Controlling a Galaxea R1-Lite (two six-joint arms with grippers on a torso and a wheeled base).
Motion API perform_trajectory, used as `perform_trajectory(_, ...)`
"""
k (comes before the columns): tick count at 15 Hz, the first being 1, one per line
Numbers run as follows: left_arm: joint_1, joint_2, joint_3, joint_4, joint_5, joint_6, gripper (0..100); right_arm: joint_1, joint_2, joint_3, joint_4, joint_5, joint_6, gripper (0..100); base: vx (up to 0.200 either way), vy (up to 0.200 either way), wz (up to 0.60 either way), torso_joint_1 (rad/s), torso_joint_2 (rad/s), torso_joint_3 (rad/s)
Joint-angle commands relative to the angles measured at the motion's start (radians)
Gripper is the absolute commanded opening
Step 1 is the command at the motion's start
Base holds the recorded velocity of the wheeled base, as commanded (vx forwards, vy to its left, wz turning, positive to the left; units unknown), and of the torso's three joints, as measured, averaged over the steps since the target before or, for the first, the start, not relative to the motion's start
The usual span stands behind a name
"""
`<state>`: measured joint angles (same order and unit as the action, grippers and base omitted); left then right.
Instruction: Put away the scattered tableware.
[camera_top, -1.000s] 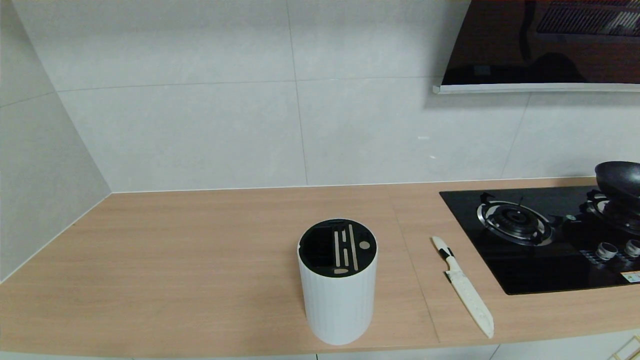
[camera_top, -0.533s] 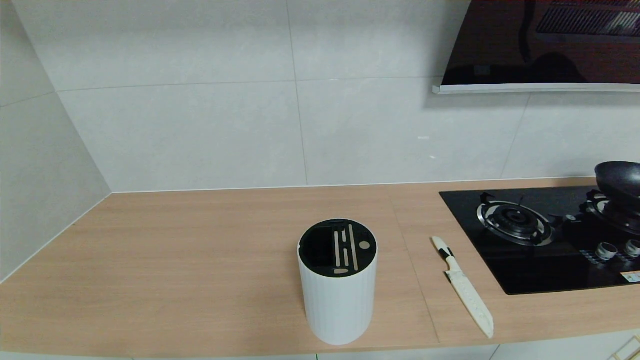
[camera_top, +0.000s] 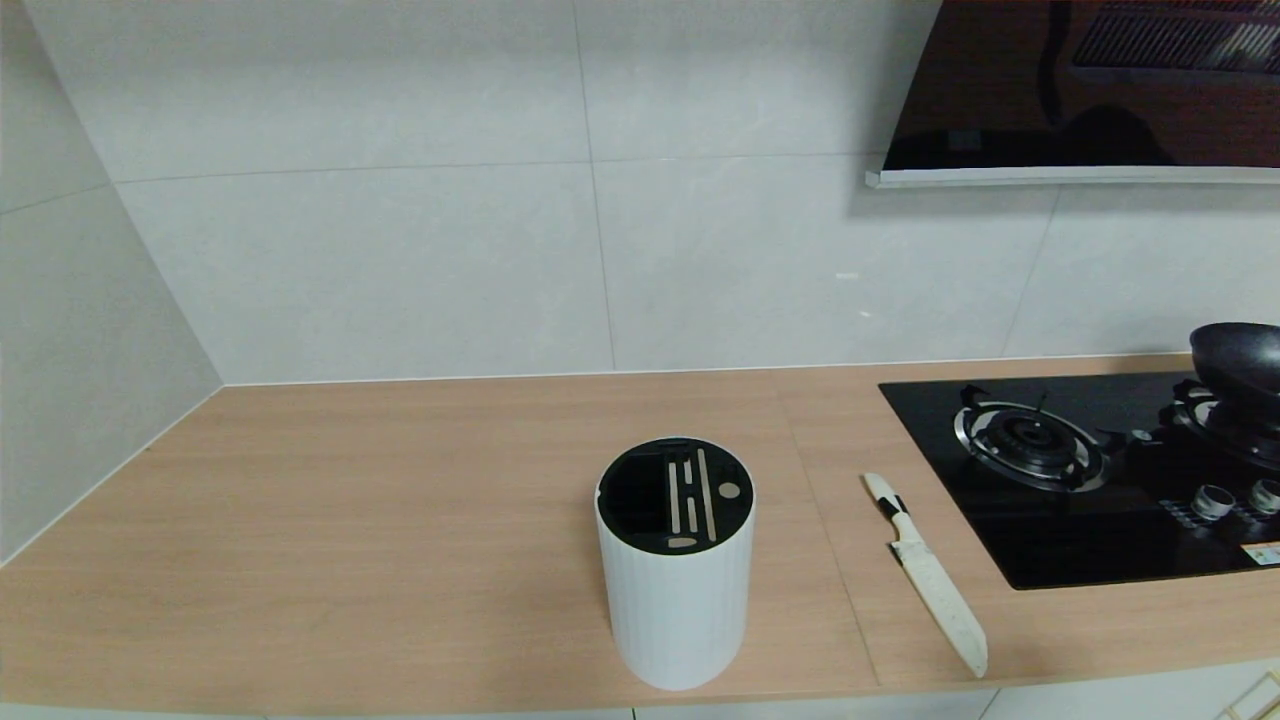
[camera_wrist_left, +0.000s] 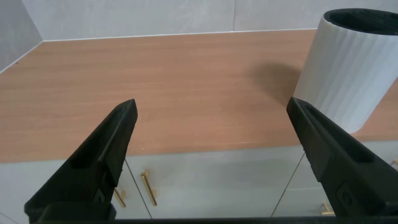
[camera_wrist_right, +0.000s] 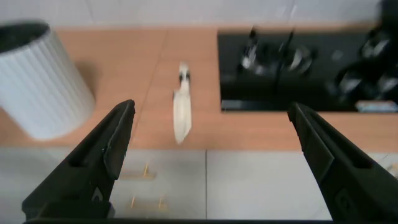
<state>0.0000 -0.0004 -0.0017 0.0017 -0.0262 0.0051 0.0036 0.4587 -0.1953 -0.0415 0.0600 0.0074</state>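
We see the knife (camera_top: 925, 572) flat on the desk (camera_top: 350, 520), near the right of the white knife holder (camera_top: 675, 570), not touching. Left gripper (camera_wrist_left: 211, 107) released, empty, short of the knife holder. Right gripper (camera_wrist_right: 211, 111) released, empty too.

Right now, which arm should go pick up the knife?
Probably the right. The knife lies on the holder's right, beside the stove, straight ahead between the open right fingers. The left fingers face the counter on the holder's other side.
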Motion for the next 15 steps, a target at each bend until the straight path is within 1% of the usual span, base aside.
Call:
perform_trajectory(1,0.000,0.000,0.000,0.000,0.000,0.001,100,0.007,0.348,-0.102,-0.003,0.007,0.000,100,0.000,0.000,0.00,0.000,0.00,0.000)
perform_trajectory(2,0.000,0.000,0.000,0.000,0.000,-0.001,100,0.026,0.394,-0.125,-0.003,0.007,0.000,100,0.000,0.000,0.00,0.000,0.00,0.000)
perform_trajectory(4,0.000,0.000,0.000,0.000,0.000,-0.001,100,0.107,0.531,-0.187,-0.006,0.004,0.000,100,0.000,0.000,0.00,0.000,0.00,0.000)
perform_trajectory(5,0.000,0.000,0.000,0.000,0.000,-0.001,100,0.141,0.603,-0.205,-0.023,0.003,0.002,100,0.000,0.000,0.00,0.000,0.00,0.000)
perform_trajectory(6,0.000,0.000,0.000,0.000,0.000,-0.001,100,0.161,0.672,-0.210,-0.072,0.003,0.003,100,0.000,0.000,0.00,0.000,0.00,0.000)
perform_trajectory(8,0.000,0.000,0.000,0.000,0.000,-0.001,100,0.176,0.836,-0.205,-0.259,0.003,0.014,100,0.000,0.000,0.00,0.000,0.00,0.000)
perform_trajectory(9,0.000,0.000,0.000,0.000,0.000,-0.001,100,0.176,0.867,-0.205,-0.293,0.003,0.014,100,0.000,0.000,0.00,0.000,0.00,0.000)
perform_trajectory(11,0.000,0.000,0.000,0.000,0.000,-0.001,100,0.179,1.037,-0.239,-0.454,0.001,0.006,100,0.000,0.000,0.00,0.000,0.00,0.000)
perform_trajectory(13,0.000,0.000,0.000,0.000,0.000,0.001,100,0.187,1.111,-0.292,-0.469,0.000,0.006,100,0.000,0.000,0.00,0.000,0.00,0.000)
perform_trajectory(15,0.000,0.000,0.000,0.000,0.000,-0.001,100,0.207,1.178,-0.300,-0.475,-0.012,0.005,100,0.000,0.000,0.00,0.000,0.00,0.000)
